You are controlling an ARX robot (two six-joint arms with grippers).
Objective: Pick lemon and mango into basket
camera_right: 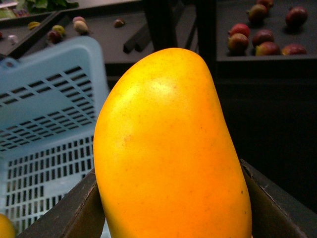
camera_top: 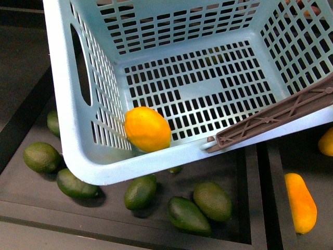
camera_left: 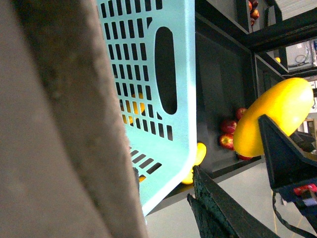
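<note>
Your right claw point(camera_right: 171, 213) pinches the mango point(camera_right: 168, 144), with one dark finger point(camera_right: 74, 213) pressed on each side of it. The fruit hangs in the air outside the basket point(camera_right: 44, 124), off to one side of it. Your left claw point(camera_left: 163, 208) is spread with nothing between its fingers, near the basket's outer end wall.

Neither arm shows in the front view. Nearest you there, five dark green avocados point(camera_top: 188, 215) lie fully visible in a black tray point(camera_top: 31, 192), and a sixth peeks out behind the basket's left corner. The basket sits tilted over that tray. One lemon point(camera_top: 147, 128) rests inside it on the slotted floor, against the near wall by the left corner. One brown handle point(camera_top: 276, 117) lies across the near right rim.

To the right, in the next compartment, two more orange-yellow fruits point(camera_top: 300, 202) lie outside the basket, one of them long and the other cut off by the picture's edge. Farthest off, the right wrist view shows at least six red apples point(camera_right: 262, 35) on a dark surface.
</note>
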